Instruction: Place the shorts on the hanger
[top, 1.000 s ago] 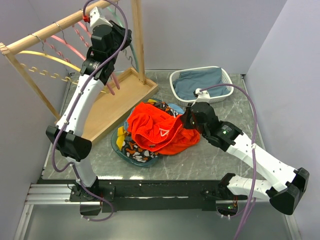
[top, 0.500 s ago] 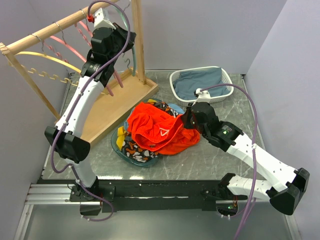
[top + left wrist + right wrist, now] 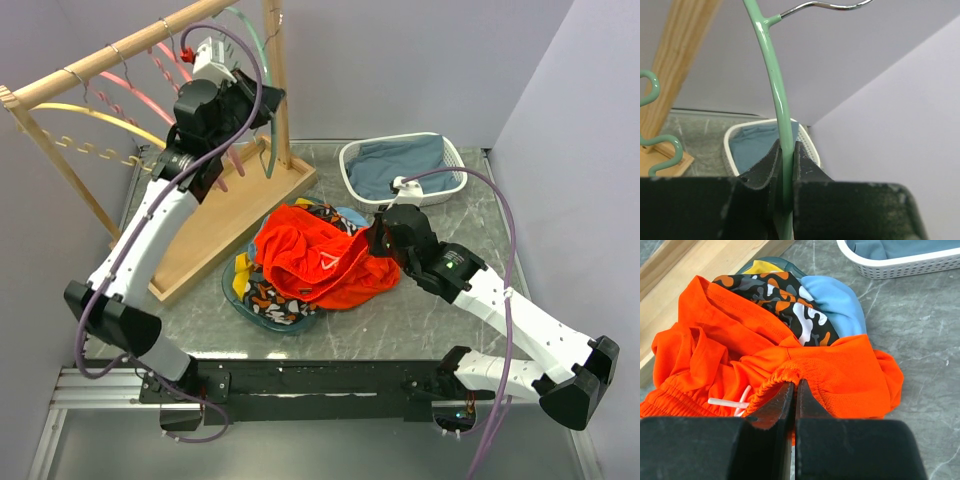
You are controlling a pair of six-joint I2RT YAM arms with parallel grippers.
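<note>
Green hanger (image 3: pixel 774 85) pinched in left claw (image 3: pixel 786 152); right claw (image 3: pixel 794 389) clamped on shorts (image 3: pixel 850 370)

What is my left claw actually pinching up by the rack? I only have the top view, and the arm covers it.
Observer: The left wrist view shows the left claw shut on the thin arch of the pale green hanger, not on a pink or yellow one.
Operator: Does the right claw have the waistband or just loose cloth?
Observer: The right wrist view shows the right claw shut on the gathered elastic edge of the shorts, with the white drawstring lying beside it.
</note>
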